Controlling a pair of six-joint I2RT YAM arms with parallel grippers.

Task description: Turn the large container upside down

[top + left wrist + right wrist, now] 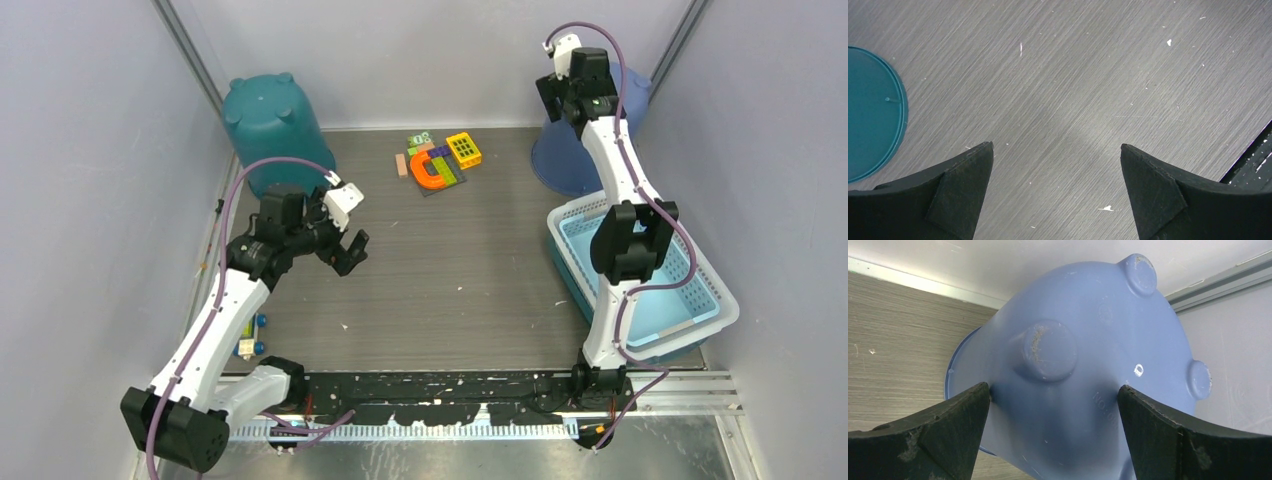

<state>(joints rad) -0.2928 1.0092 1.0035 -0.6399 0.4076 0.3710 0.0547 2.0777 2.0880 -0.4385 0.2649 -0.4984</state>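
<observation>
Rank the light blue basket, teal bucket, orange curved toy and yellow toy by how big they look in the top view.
1. light blue basket
2. teal bucket
3. orange curved toy and yellow toy: too alike to rank.

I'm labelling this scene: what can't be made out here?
- Upside-down blue plastic bucket: top view, the right arm covers much of it.
- Teal plastic bucket: left wrist view, cut off by the left edge.
- Small yellow-and-blue toy: top view, half under the left arm, too small to identify.
</observation>
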